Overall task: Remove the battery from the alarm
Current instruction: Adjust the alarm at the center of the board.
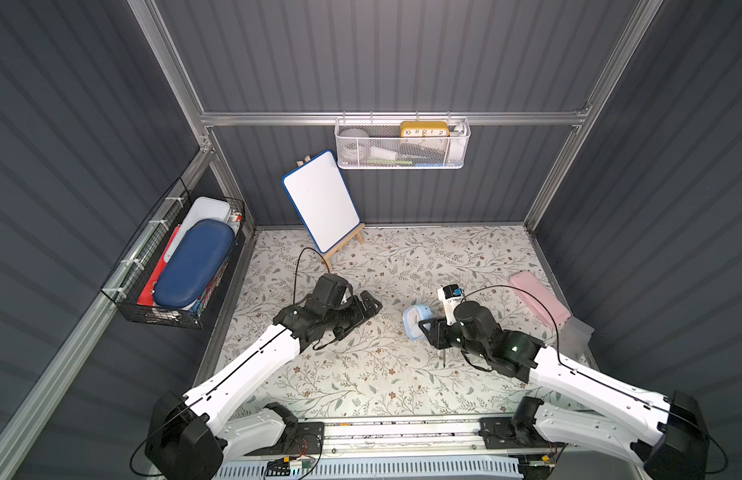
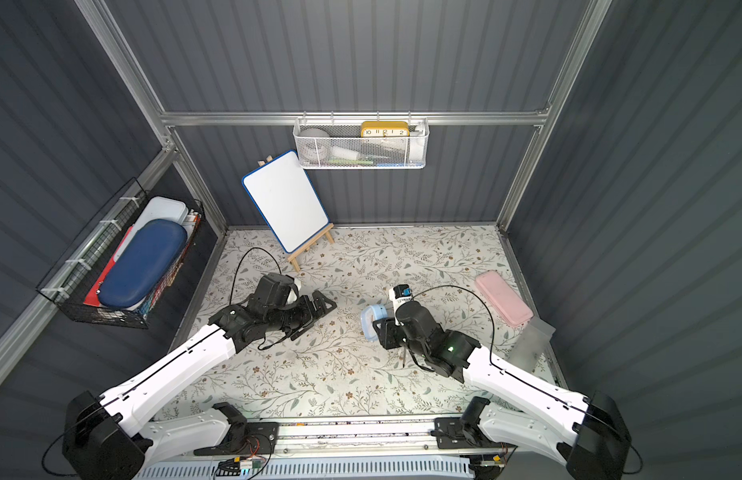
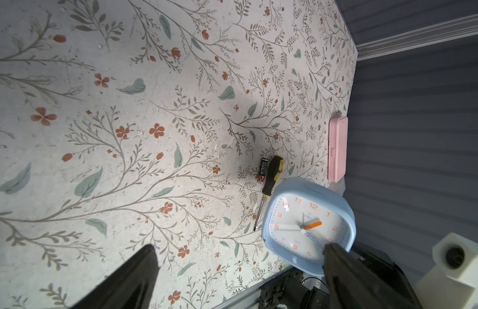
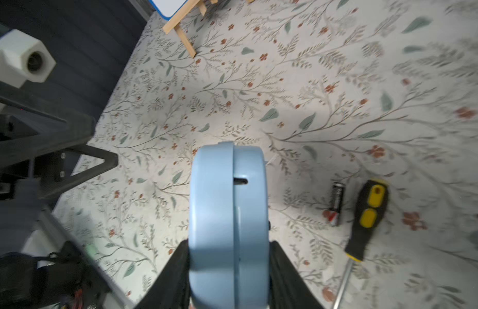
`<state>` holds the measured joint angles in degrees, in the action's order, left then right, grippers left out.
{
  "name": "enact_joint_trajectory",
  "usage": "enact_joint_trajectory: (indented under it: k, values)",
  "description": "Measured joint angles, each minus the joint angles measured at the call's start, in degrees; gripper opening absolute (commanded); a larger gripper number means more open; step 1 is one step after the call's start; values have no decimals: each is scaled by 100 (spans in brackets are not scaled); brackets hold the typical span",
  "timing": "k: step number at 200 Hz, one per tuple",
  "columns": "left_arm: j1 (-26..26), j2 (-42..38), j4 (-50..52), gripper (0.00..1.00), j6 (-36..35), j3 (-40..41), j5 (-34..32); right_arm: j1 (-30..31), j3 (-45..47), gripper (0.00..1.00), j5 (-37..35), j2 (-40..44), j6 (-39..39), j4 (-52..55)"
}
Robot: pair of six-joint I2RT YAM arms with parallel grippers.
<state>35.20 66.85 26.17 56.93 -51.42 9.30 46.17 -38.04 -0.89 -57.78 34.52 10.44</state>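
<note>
In both top views the right gripper (image 1: 423, 328) holds the pale-blue alarm (image 1: 411, 320) on the right half of the flowered mat (image 1: 361, 374), its fingers clamped on the casing. The alarm stands on edge with its face turned left. The left gripper (image 1: 360, 318) hangs low over the left-centre of the mat with its fingers spread wide and nothing between them, well apart from the alarm. A pink case (image 1: 539, 303) lies near the right wall. A small whiteboard (image 1: 321, 199) leans on its easel at the far side. On the far wall a white mesh basket (image 1: 402, 162) holds a yellow clock (image 1: 424, 129). A black wire basket (image 1: 124, 291) on the left wall holds a blue pouch (image 1: 193, 264). The battery does not show from up here, I think because the right arm covers it.

The left wrist view shows the alarm's white face and orange hand, held clear of the mat. Beyond it the battery (image 3: 263, 170) lies flat on the mat, just beside the handle of the black-and-yellow screwdriver (image 3: 271, 176). Whether the two touch I cannot tell. One left finger (image 3: 125, 281) shows on each side of the picture, far apart.

The right wrist view shows the alarm edge-on, pinched front and back between the black fingers (image 4: 173, 275). The battery lies alongside the screwdriver handle on the mat, out of the alarm.
</note>
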Motion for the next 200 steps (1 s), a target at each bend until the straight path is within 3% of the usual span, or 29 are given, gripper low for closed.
enact_joint_trajectory:
  k: [42,84,145,200]
  values:
    - [0,-205,-13,99,-2,321,-103,-125,485,10,828,-509,1117,-1064]
    - [0,-601,-46,99,-4,468,-190,-155,605,10,960,-1327,1851,-2094]
    - [0,-728,-42,99,-160,468,-310,-280,654,10,802,-2090,2203,-3069]
    - [0,-745,-66,100,-304,468,-330,-640,796,12,1464,-3230,2706,-4474]
